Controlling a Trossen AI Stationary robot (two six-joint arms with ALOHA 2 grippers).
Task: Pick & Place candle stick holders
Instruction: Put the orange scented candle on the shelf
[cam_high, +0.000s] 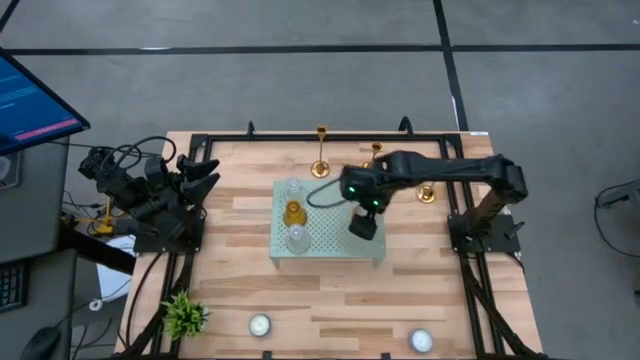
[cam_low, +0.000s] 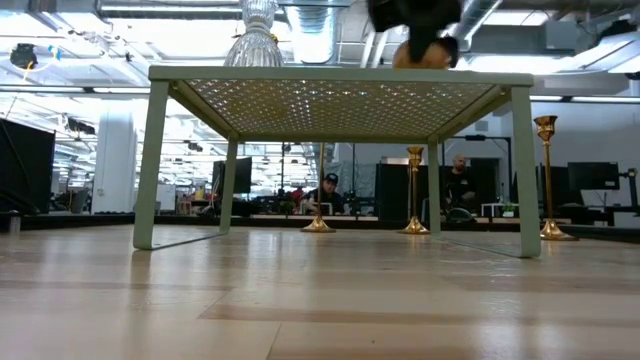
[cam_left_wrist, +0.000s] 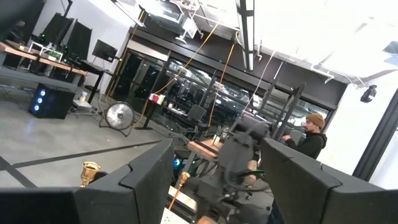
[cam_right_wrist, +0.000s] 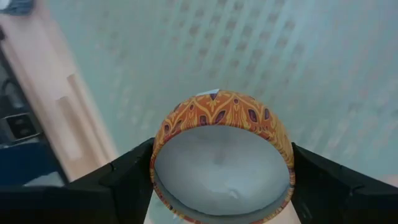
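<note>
three gold candle stick holders (cam_low: 415, 190) stand beyond a pale green perforated stand (cam_low: 340, 105).

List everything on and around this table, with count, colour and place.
slim shiny gold metal candlesticks: three, gold; two at the table's far edge, one right of the stand
pale green perforated metal stand: one, table centre
small glass cups: three, two clear and one amber, on the stand's left side
round orange patterned candle tin: one, held above the stand
round white tealight candles: two, near edge
small green plant: one, near left corner
left pincer: open, parked at the table's left
right pincer: shut on the tin, over the stand
</note>
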